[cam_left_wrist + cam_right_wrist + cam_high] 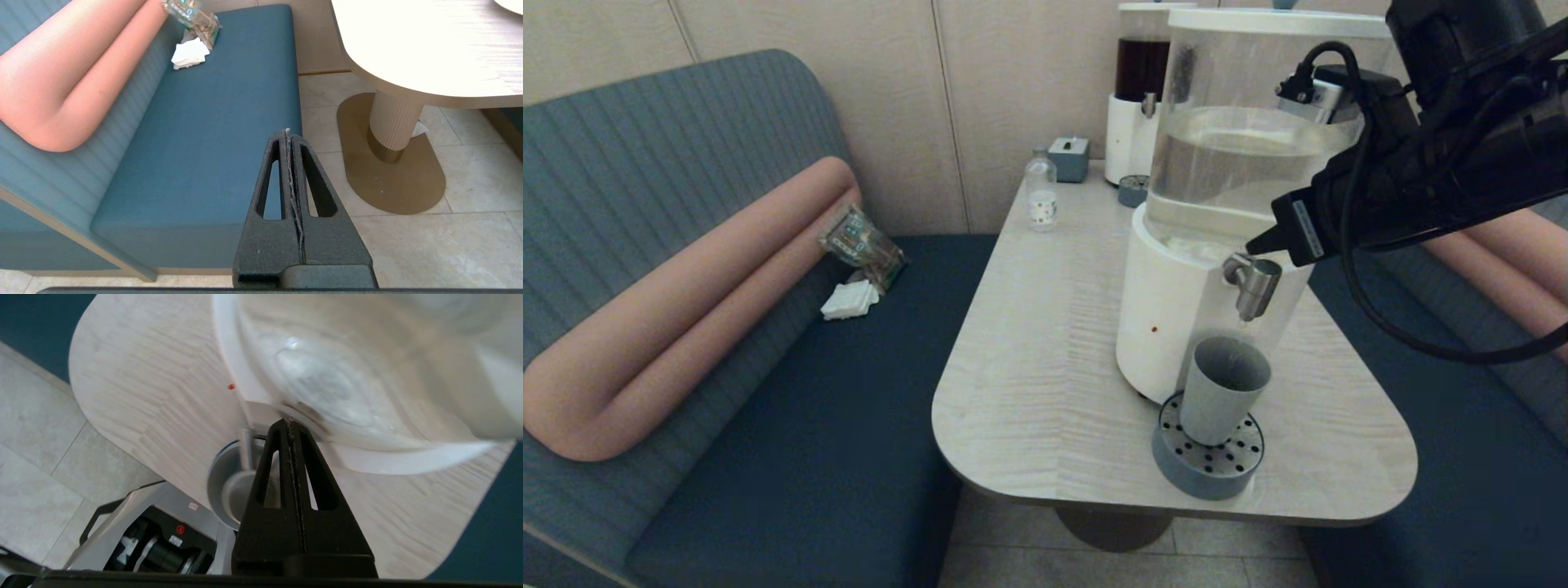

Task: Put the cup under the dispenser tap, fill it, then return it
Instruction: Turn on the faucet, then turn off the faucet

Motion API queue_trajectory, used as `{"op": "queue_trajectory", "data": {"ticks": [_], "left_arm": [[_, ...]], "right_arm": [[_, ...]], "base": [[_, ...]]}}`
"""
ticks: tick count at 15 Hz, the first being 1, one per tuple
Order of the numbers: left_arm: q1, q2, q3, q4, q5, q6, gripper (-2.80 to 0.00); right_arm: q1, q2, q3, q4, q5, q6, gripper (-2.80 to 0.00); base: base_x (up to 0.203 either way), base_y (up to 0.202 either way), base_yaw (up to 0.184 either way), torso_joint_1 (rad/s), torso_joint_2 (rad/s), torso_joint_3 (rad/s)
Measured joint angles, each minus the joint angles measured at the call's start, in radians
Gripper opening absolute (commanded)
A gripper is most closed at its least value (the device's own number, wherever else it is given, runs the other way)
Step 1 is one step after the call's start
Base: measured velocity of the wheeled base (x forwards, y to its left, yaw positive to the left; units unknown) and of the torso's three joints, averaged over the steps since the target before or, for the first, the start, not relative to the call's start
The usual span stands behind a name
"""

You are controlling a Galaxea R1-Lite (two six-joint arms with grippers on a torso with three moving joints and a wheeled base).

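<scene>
The grey-blue cup (1223, 389) stands on the round perforated drip tray (1207, 465) directly below the brushed-steel dispenser tap (1252, 283) of the big white-based dispenser (1176, 310). My right gripper (1252, 245) is shut, empty, its tip resting at the top of the tap. In the right wrist view the shut gripper (288, 422) points down over the cup (237, 494) and the tap (246, 449). My left gripper (288, 132) is shut and parked low beside the bench, away from the table.
A small clear bottle (1041, 198), a small grey box (1069, 158) and a second dispenser with dark-red liquid (1139, 90) stand at the table's far end. Blue benches (833, 408) flank the table (1045, 343); a packet (862, 243) and white napkins (849, 300) lie on the left bench.
</scene>
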Motion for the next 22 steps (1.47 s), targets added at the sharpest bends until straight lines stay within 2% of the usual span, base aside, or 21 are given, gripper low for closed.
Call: {"op": "queue_trajectory", "data": {"ticks": [6,13,14,18,22], "left_arm": [[0.0,0.0,0.001,0.001,0.0,0.0,-2.8],[0.0,0.0,-0.001,0.0,0.0,0.0,-2.8],[0.0,0.0,-0.001,0.0,0.0,0.0,-2.8],[0.0,0.0,0.0,0.0,0.0,0.0,-2.8],[0.0,0.0,0.0,0.0,0.0,0.0,-2.8]], "right_arm": [[-0.065,-0.063,0.073,-0.011,-0.003,-0.009,-2.8],[-0.079,-0.303,0.329,-0.031,0.008,-0.012,-2.8],[-0.096,-0.353,0.37,-0.033,0.009,-0.015,-2.8],[-0.262,-0.557,0.555,-0.1,0.049,-0.041,-2.8],[-0.388,-0.83,0.865,-0.27,0.066,-0.058,-2.8]], "base": [[0.0,0.0,0.0,0.0,0.0,0.0],[0.0,0.0,0.0,0.0,0.0,0.0],[0.0,0.0,0.0,0.0,0.0,0.0],[0.0,0.0,0.0,0.0,0.0,0.0],[0.0,0.0,0.0,0.0,0.0,0.0]]}}
